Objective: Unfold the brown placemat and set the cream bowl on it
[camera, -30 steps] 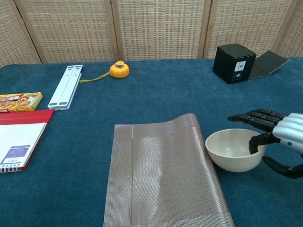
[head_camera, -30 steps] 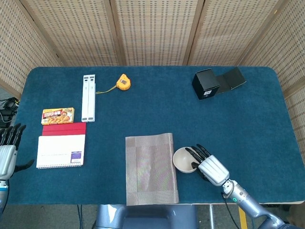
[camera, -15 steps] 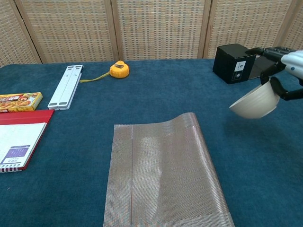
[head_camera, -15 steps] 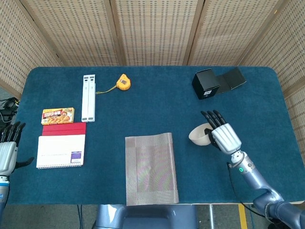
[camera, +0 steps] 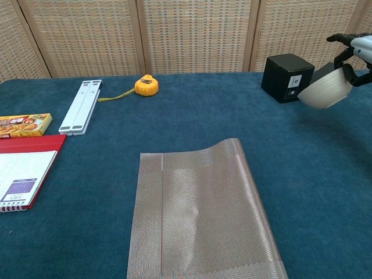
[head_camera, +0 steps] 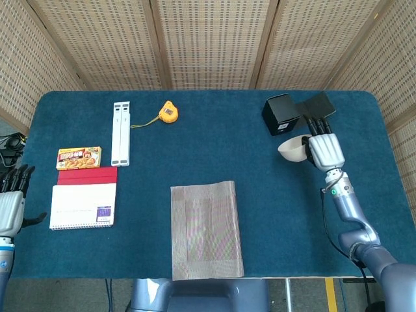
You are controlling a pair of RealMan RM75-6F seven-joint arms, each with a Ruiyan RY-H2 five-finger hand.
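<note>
The brown placemat [head_camera: 207, 229] [camera: 203, 215] lies at the table's near edge, still folded, its far right corner curling up. My right hand [head_camera: 324, 147] [camera: 356, 49] holds the cream bowl [head_camera: 292, 149] [camera: 324, 93] in the air, tilted, far right and well back from the mat, close to the black box [head_camera: 281, 114] [camera: 287, 77]. My left hand [head_camera: 12, 203] hovers at the table's left edge, fingers apart, holding nothing; the chest view does not show it.
A red-and-white notebook [head_camera: 84, 200] [camera: 17, 171] and a yellow food box [head_camera: 78, 157] [camera: 23, 124] lie at the left. A white folding stand [head_camera: 121, 133] [camera: 81, 106] and a yellow tape measure [head_camera: 168, 113] [camera: 146, 86] sit at the back left.
My right hand lifted the cream bowl off the table beside the mat and carried it up and away to the back right, near the black box. The left hand stayed put.
</note>
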